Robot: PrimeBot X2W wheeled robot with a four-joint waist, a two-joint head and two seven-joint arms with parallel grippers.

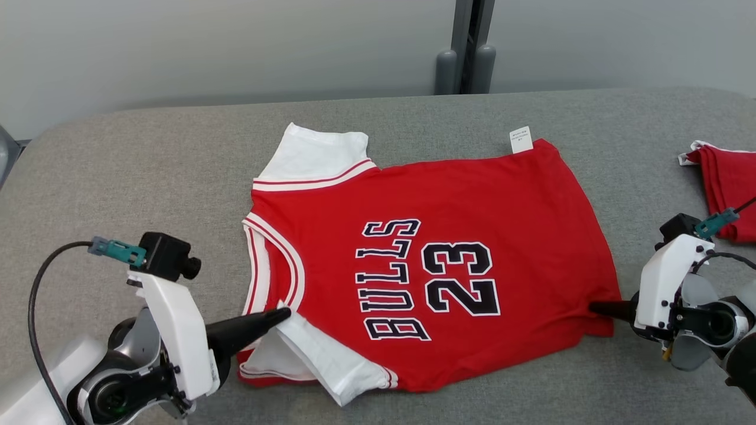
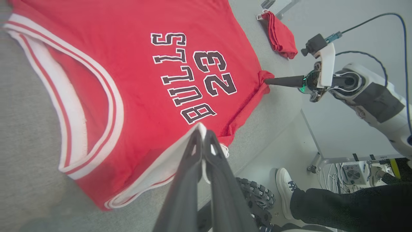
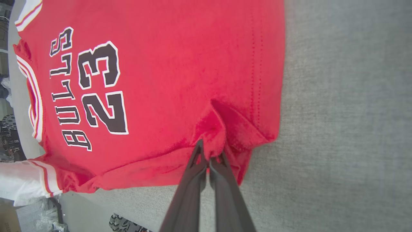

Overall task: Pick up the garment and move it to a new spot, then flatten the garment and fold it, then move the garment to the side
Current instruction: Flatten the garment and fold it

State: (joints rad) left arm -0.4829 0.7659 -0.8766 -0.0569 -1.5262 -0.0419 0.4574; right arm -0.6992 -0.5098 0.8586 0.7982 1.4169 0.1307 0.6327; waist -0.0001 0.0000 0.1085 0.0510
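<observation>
Head view: red garment (image 1: 472, 195) lies spread flat on the grey counter (image 1: 147, 177), BULLS 23 print (image 1: 425, 277) face up; left claw (image 1: 284, 314), near-left of the print, is clamped on the white sleeve (image 1: 331, 360), right claw (image 1: 593, 307), right of the print, is clamped on the hem corner (image 1: 602, 321), and a folded red cloth (image 1: 729, 189) sits well right of the print. Left wrist view: left fingers (image 2: 192, 161) pressed together on the sleeve's white edge just below the print. Right wrist view: right fingers (image 3: 198, 164) pinched on bunched red hem, lower right of the print.
</observation>
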